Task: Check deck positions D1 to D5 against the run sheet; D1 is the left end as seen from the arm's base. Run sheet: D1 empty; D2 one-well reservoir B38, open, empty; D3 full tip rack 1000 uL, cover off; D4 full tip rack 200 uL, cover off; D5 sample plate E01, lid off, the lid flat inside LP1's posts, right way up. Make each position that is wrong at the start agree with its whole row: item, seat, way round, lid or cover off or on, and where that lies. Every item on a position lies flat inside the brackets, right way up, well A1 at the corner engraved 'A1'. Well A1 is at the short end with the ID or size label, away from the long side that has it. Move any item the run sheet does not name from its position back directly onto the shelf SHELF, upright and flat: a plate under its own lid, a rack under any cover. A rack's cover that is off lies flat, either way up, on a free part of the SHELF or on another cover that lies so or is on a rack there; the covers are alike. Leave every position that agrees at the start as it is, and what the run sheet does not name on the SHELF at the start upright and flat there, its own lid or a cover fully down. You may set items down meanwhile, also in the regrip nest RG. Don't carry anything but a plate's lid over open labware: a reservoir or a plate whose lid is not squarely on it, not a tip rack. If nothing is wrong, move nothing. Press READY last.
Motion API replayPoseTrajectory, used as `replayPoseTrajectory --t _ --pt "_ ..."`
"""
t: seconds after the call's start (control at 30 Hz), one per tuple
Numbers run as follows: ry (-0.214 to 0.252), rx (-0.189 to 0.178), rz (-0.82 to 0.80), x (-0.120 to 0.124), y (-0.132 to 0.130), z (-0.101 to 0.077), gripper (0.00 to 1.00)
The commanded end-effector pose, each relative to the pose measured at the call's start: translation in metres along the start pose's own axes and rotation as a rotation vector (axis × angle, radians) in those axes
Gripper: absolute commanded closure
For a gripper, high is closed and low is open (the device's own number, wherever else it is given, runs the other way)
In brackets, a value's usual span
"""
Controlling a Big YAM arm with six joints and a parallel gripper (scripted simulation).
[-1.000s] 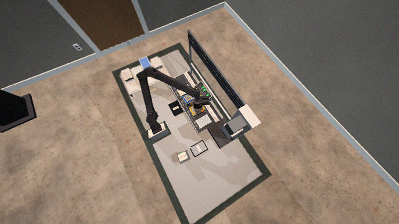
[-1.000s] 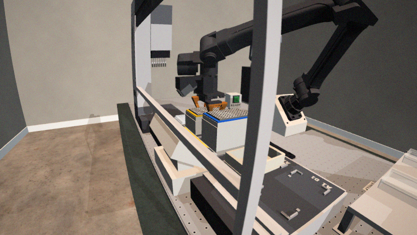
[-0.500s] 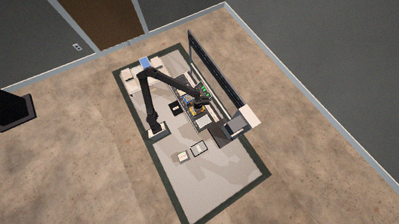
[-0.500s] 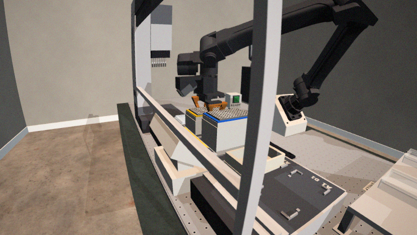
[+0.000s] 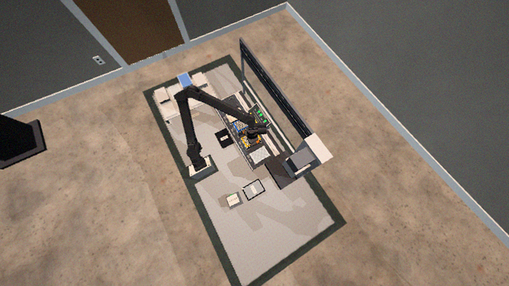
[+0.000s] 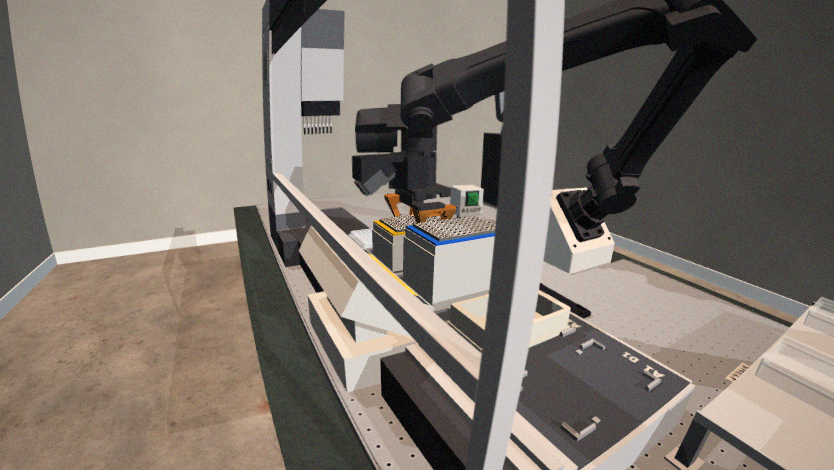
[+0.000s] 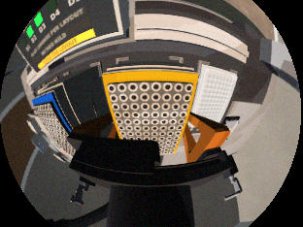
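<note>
My gripper (image 6: 417, 208) reaches down over the deck, its orange fingers shut on the two sides of the yellow-trimmed tip rack (image 6: 389, 238). The wrist view shows this uncovered rack (image 7: 151, 113) full of tips between the fingers. I cannot tell whether it is lifted off its position. The blue-trimmed tip rack (image 6: 449, 256), also uncovered, stands right beside it and shows at the left of the wrist view (image 7: 49, 124). A white sample plate (image 7: 216, 92) lies on the other side of the yellow rack. An open cream reservoir (image 6: 507, 315) sits past the blue rack. Position D1 (image 6: 606, 367) holds only its brackets.
A gantry frame (image 6: 513, 175) runs along the deck's far side with a pipette head (image 6: 319, 64) on it. The READY button (image 6: 466, 200) stands behind the racks. The shelf (image 6: 782, 373) is at the right. A status panel with green lights (image 7: 65, 8) faces the wrist camera.
</note>
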State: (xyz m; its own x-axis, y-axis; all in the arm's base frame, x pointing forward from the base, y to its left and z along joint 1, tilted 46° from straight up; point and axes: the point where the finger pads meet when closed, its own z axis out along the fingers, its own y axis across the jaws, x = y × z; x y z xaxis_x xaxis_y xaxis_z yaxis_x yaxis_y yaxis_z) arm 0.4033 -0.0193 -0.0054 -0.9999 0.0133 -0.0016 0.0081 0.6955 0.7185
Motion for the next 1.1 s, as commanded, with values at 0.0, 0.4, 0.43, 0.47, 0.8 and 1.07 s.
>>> replayPoseTrajectory --t 0.0,0.4,0.43,0.47,0.8,1.07 --pt "-0.076 0.029 -0.044 -0.028 0.004 -0.025 1.0" --pt "-0.043 0.016 -0.026 -0.016 0.003 -0.007 1.0" --pt "-0.037 0.014 -0.026 -0.014 0.004 -0.004 1.0" --pt "-0.034 0.013 -0.023 -0.012 0.004 -0.002 1.0" --pt "-0.028 0.009 -0.011 -0.01 0.0 0.003 1.0" --pt "-0.025 0.007 -0.009 -0.01 -0.002 0.007 1.0"
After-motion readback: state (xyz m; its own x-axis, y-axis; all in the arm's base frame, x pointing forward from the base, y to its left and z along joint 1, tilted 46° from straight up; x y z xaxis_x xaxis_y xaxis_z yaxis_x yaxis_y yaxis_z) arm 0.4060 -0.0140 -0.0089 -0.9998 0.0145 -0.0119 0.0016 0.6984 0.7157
